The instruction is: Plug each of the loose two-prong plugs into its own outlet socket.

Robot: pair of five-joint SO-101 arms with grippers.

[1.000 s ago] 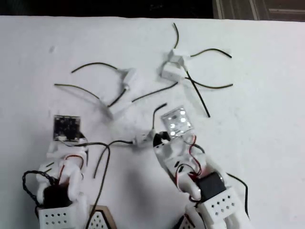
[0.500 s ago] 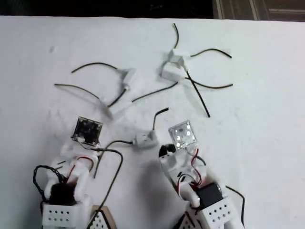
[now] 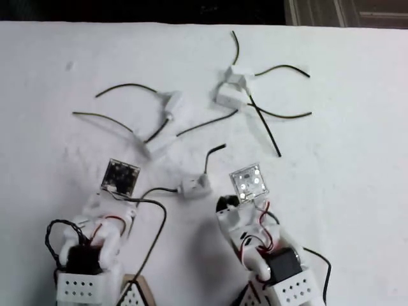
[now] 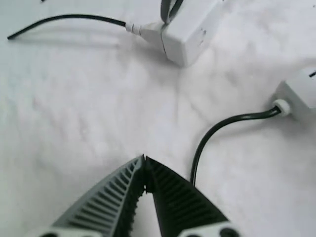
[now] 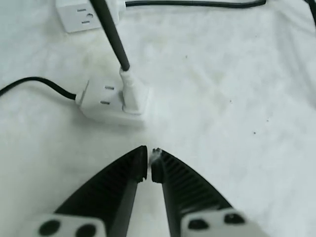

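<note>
Outlet socket, white, plug seated in it, on bench between both arms. Second socket, third socket and loose black cords lie beyond. Item sits just ahead of right jaws and aside from left jaws. Both pairs are closed and empty.

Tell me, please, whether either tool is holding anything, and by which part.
Nothing is held: the left tool and the right tool are both shut and empty.

Readable text: none.
A faint mark on the side of the outlet block in the left wrist view is too small to make out; the plug and socket face carry no legible print.
</note>
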